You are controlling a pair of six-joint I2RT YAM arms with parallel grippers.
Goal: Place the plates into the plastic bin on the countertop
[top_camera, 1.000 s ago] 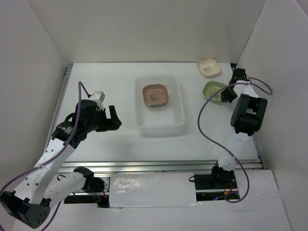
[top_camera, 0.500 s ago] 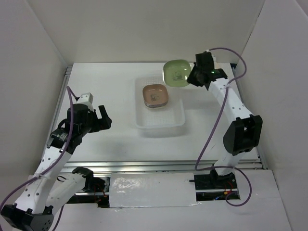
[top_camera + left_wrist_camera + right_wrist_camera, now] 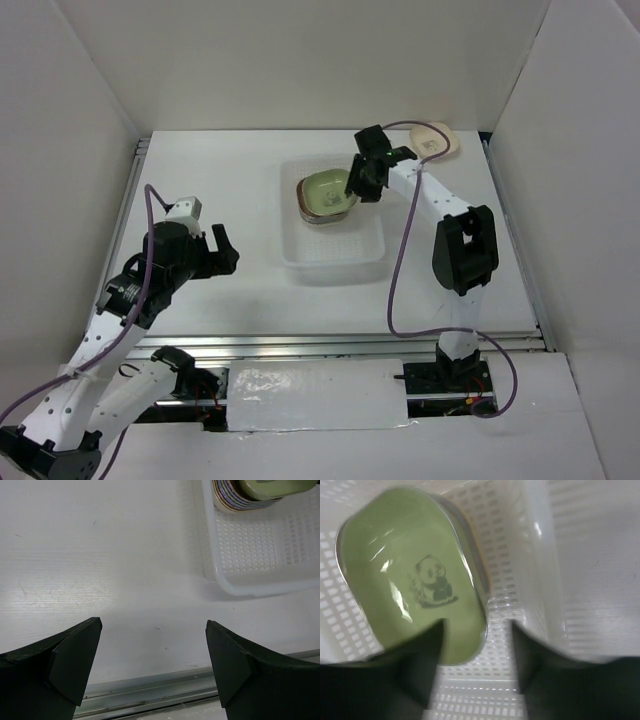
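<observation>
**Top external view**
- Countertop: flat, matt white, with a metal rail along the near edge.
- Plastic bin: translucent whitish rectangular tub with a smooth rim, standing mid-table.
- Contents of the bin: a stack of plates at the far end. The green plate lies uppermost, and a brown rim shows below it.
- Right gripper: black, reaching in over the bin's far right side, at the green plate's right edge.
- Cream plate: shallow rounded square, on the countertop at the far right, outside the bin and just beyond the right arm.
- Left gripper: jaws parted and empty, well to the left of the bin.

**Left wrist view**
- Two black wedge-shaped fingers stand wide apart, with finely ribbed white countertop and the metal rail along its edge between them.
- The bin's near corner is at upper right. Its base is perforated in rows of small slots and its wall is plain.
- The stack shows lavender, cream and brown edges under the green plate.

**Right wrist view**
- The green plate is glossy, with a panda print at its centre and thin brown-orange rims along its right side.
- The right gripper's dark fingers are blurred and parted. One lies over the plate's near inside and the other stands clear of the rim above the mesh base, so nothing is clamped.
</observation>
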